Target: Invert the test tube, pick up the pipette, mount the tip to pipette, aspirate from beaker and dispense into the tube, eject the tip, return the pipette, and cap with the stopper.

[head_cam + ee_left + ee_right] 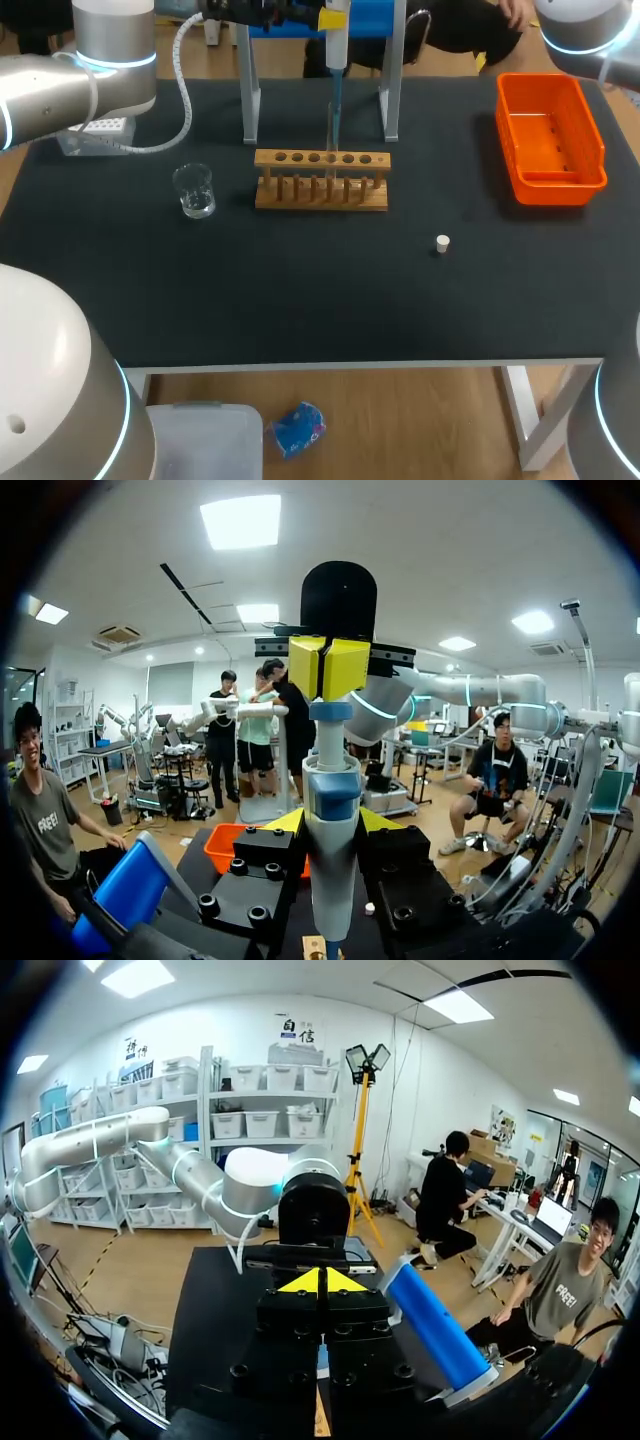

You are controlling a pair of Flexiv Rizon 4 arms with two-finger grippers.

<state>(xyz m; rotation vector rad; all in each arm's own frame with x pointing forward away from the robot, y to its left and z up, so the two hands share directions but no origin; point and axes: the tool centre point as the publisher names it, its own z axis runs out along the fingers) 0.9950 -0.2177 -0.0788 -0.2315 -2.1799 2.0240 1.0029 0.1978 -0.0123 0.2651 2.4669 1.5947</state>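
My left pincer (pixel 330 825) is clamping the pipette (pixel 331 875) mid-barrel; I'm judging it light, stiff, slick. My right pincer (pixel 321 1282) is sitting closed.

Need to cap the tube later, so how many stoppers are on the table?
1. The white stopper sits on the table, right of the wooden rack, in front of the orange basket. Others may be hidden.

Bright, even light from overhead, soft faint shadows, little glare
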